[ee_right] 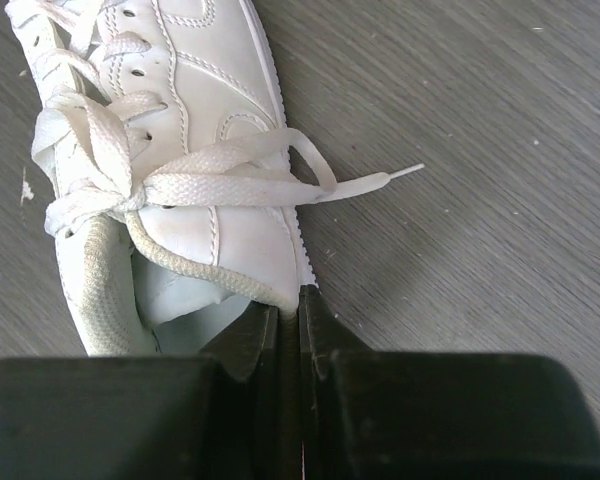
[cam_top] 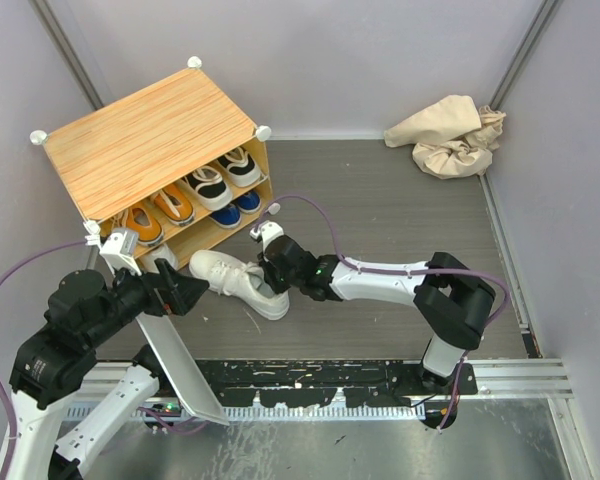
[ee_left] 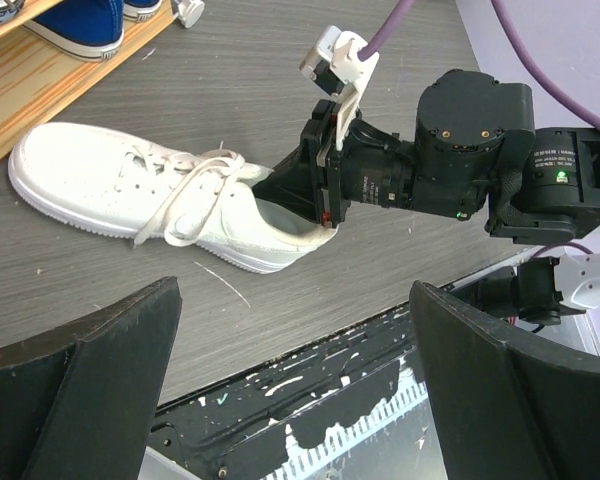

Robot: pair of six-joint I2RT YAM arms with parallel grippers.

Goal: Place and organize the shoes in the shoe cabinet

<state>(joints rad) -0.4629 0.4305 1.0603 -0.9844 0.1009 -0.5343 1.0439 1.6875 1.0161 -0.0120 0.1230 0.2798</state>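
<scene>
Right gripper (ee_right: 300,308) pinches only the thin collar edge of the white sneaker (ee_right: 215,90) lying on the counter (cam_top: 400,210) just in front of the shoe cabinet (cam_top: 145,140), so lifting may let it slip or swing.

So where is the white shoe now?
Top view: the white shoe lies left of centre on the floor before the cabinet, its side collar rim pinched by the right fingers.

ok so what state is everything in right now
white shoe: upright on the floor, laces tied, side collar rim gripped
right arm: jaws shut on the white shoe
left arm: jaws open, empty
cabinet: front open, shoes on its shelves
cloth: crumpled in the far corner
</scene>
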